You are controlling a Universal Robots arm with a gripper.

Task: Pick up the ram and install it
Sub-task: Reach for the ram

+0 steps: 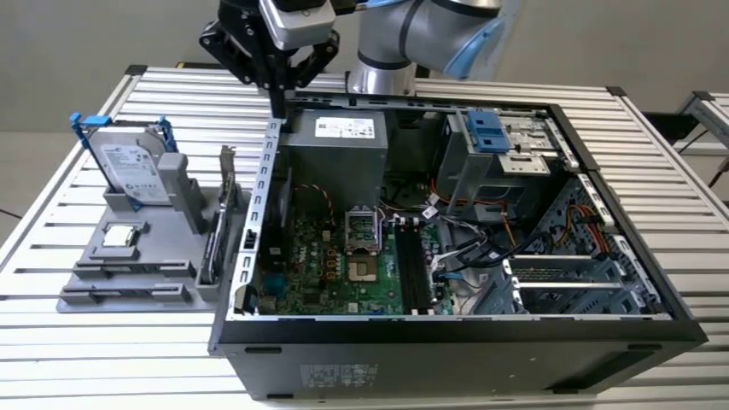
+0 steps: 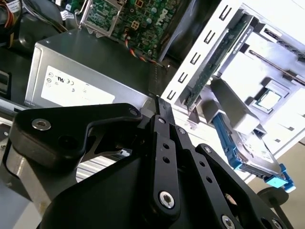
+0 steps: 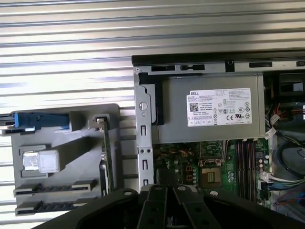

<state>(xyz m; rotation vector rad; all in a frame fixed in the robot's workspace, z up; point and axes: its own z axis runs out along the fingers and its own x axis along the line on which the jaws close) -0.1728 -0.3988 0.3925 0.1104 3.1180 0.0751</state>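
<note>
The ram point(image 3: 55, 188), as we read it, stands in neither of the two long slots at the near end of the grey holder point(image 1: 160, 249) on the table point(image 1: 68, 359); both look empty. The gripper point(image 1: 277, 101) hangs well apart from the holder, above the rear corner of the open computer case point(image 1: 270, 171), its fingers drawn together with nothing between them. We judge the work to be at the approach, with the pick not yet made and the black motherboard slots point(image 1: 412, 265) waiting inside the case. A pick from here would, in our view, call for parted fingers and a square descent over the ram's narrow top edge. Room is tight on one side: the green card point(image 1: 228, 222) with its metal bracket stands upright between the ram's slots and the case wall, which rises just beside the holder. A processor chip point(image 1: 119, 239) lies near the slots, and the hard drive point(image 1: 128, 171) in its blue frame stands at the holder's far end. Bare table slats lie open toward the exterior view's left, and we see nothing above the slots
</note>
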